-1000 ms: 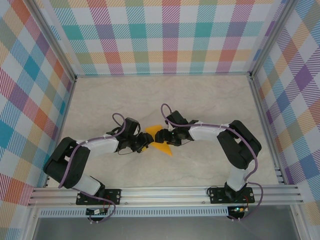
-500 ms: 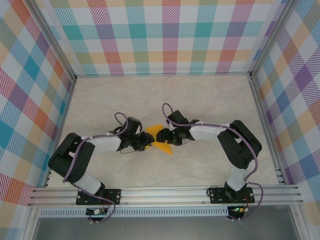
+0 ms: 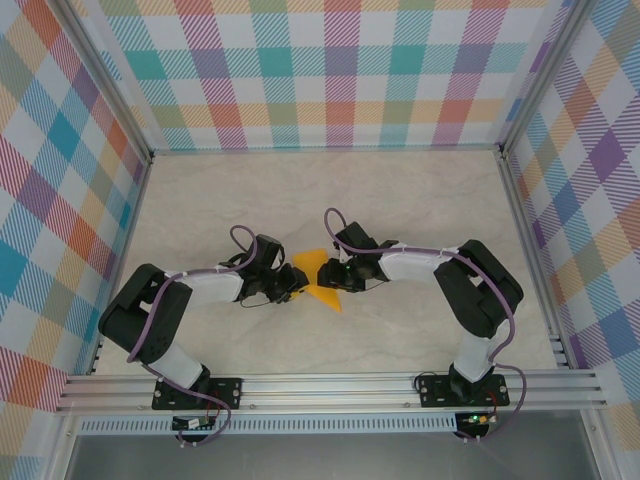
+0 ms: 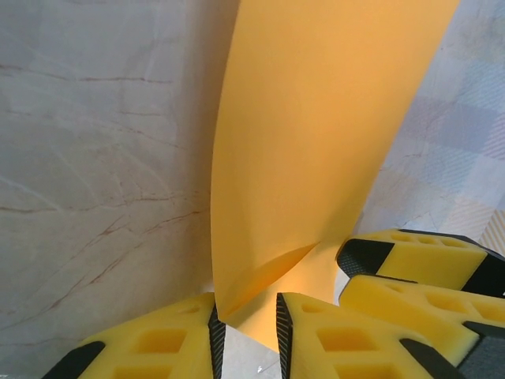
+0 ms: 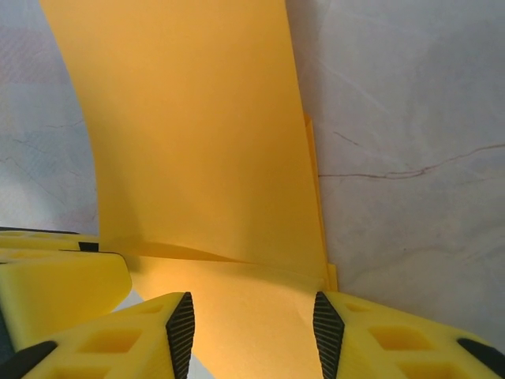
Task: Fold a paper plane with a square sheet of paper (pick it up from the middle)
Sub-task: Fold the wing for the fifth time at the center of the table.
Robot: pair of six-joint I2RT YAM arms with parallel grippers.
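The square sheet of paper (image 3: 325,294), orange-yellow and partly folded, lies mid-table between both grippers. In the left wrist view a raised fold of the paper (image 4: 316,118) stands between my left gripper's (image 4: 246,320) pads. It touches the left pad, and a gap shows to the right pad. My right gripper (image 5: 252,312) is partly open, straddling the paper (image 5: 197,142), whose layered edge runs by its right pad. The two grippers (image 3: 290,287) (image 3: 331,274) face each other, fingertips close together. A paper plane is out of view.
The pale marble-patterned table (image 3: 400,200) has free room behind and to both sides of the paper. Plaid walls and aluminium rails (image 3: 330,385) enclose it. The right gripper's yellow fingers (image 4: 410,260) sit just right of the left gripper's.
Both grippers' jaws have narrowed around the paper. The left gripper has shifted slightly right, toward the paper. The right arm has barely moved.
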